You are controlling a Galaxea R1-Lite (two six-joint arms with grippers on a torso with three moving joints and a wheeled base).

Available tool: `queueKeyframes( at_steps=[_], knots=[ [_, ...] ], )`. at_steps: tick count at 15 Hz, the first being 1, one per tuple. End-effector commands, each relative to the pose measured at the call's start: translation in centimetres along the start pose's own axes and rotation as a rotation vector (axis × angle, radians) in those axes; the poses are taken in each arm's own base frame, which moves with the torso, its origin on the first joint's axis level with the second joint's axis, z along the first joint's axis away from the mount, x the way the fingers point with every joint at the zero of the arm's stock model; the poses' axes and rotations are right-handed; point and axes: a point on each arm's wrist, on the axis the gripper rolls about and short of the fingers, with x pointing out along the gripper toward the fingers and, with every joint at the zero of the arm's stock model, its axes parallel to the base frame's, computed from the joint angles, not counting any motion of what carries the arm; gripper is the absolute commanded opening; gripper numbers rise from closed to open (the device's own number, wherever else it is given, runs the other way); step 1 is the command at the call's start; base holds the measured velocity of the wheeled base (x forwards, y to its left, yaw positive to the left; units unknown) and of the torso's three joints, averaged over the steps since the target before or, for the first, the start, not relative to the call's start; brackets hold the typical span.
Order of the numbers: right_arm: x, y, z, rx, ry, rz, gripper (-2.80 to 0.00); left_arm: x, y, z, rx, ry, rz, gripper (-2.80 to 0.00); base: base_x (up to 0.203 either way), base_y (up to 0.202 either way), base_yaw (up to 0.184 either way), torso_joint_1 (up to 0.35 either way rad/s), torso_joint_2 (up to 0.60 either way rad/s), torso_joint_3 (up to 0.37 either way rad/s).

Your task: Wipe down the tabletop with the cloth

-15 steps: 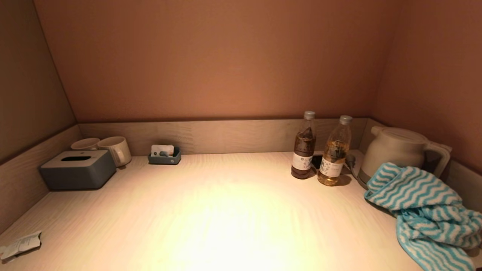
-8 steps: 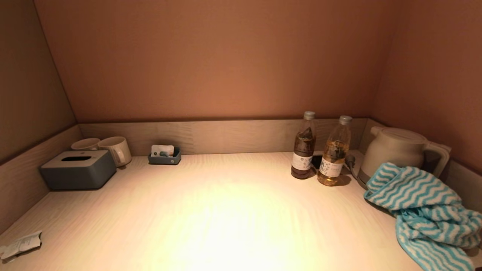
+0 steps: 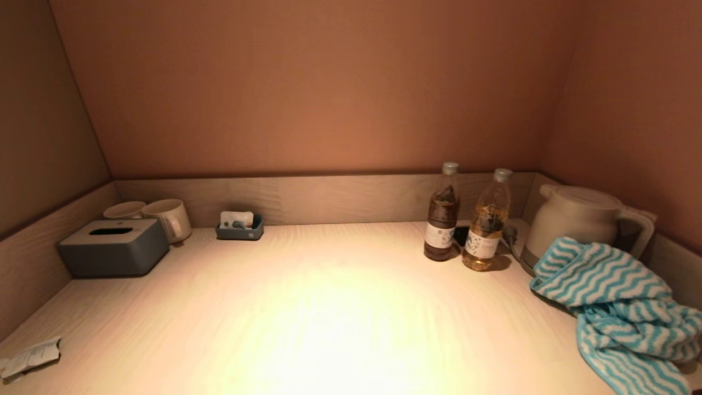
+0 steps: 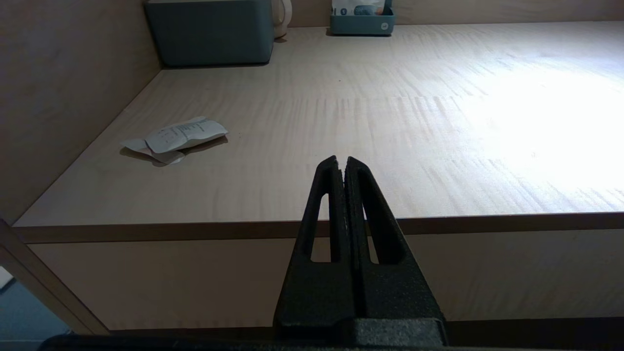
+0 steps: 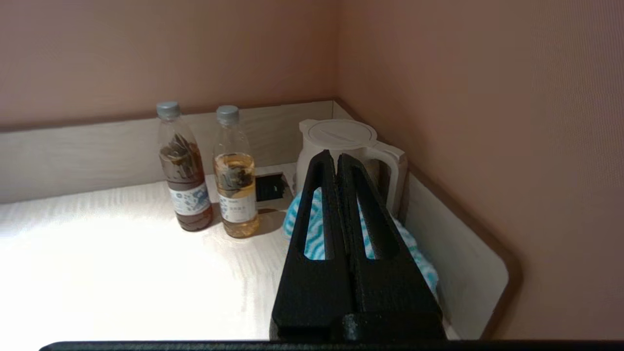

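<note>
Cloth of soft teal-and-white zigzag towelling (image 3: 620,307) is heaped at the right edge of the pale wooden tabletop (image 3: 329,307), against the cream electric kettle (image 3: 581,219). It is judged light and limp; a raised fold is best pinched. Right gripper (image 5: 336,158) is clenched empty above it; left gripper (image 4: 340,163) is likewise closed, parked off the front edge

Grey tissue box (image 3: 113,246) and two mugs (image 3: 156,215) sit around 10 o'clock, two bottles (image 3: 464,218) and a kettle (image 3: 582,221) at 2, crumpled paper (image 3: 30,356) at 8.
</note>
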Motion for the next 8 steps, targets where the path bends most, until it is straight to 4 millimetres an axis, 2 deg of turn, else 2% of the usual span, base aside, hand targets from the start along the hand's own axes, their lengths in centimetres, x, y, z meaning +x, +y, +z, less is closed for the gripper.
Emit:
queueKeyframes(
  at_steps=[1,8],
  knots=[
    [-1.0,0.4,-0.2,0.055,-0.024,0.009,-2.8,0.0,0.0,0.0,-0.001,0.0,0.0,-2.8,0.0,0.0,0.0,0.0,0.0,0.0],
    [-3.5,1.3,-1.7,0.201,-0.055,0.012,-2.8,0.0,0.0,0.0,0.0,0.0,0.001,-2.8,0.0,0.0,0.0,0.0,0.0,0.0]
  ],
)
